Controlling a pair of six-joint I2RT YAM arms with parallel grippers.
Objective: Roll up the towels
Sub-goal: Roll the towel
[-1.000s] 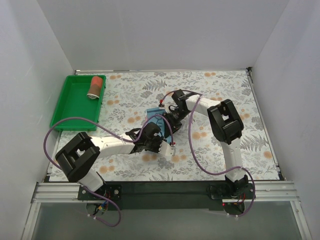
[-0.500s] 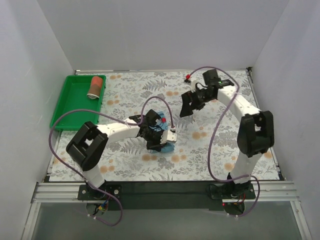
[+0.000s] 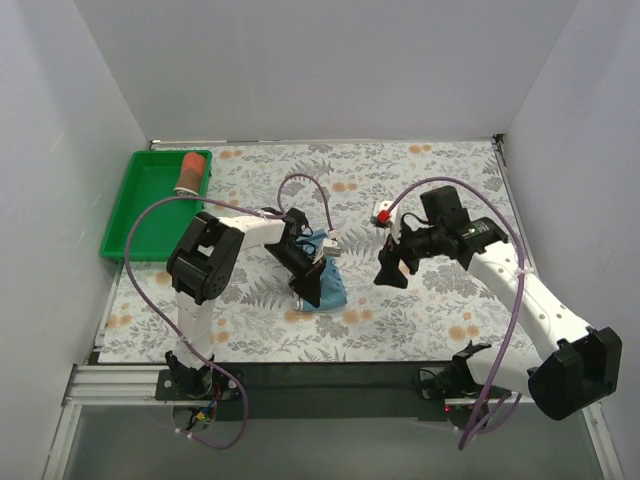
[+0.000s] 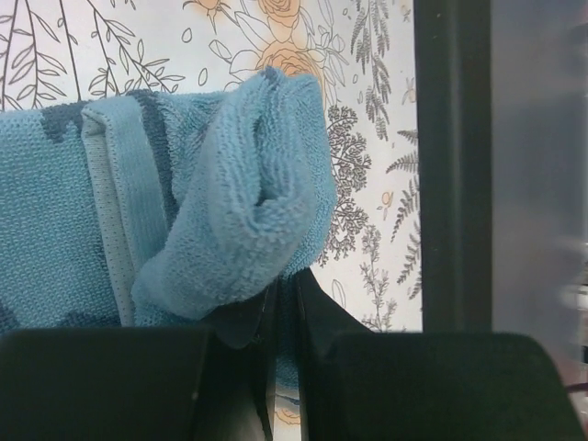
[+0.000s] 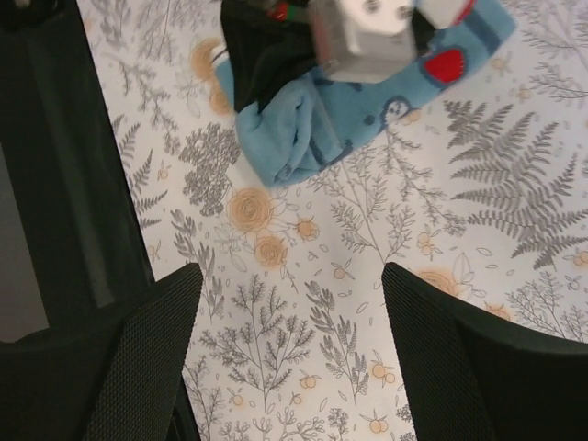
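Observation:
The light blue towel lies partly rolled in the middle of the table. In the left wrist view its curled end bulges just ahead of my fingers. My left gripper is shut on the towel's edge, with cloth pinched between the jaws. My right gripper is open and empty, hanging to the right of the towel and apart from it. The right wrist view shows the towel beyond its spread fingers. The rust-red towel is a short roll in the green tray.
The flowered mat covers the table. The green tray stands at the far left. White walls close the back and both sides. A black rail runs along the near edge.
My right arm has pulled back from the blue towel, swinging right and toward the near side. My left arm has folded round and drawn the towel a little nearer, still gripping it.

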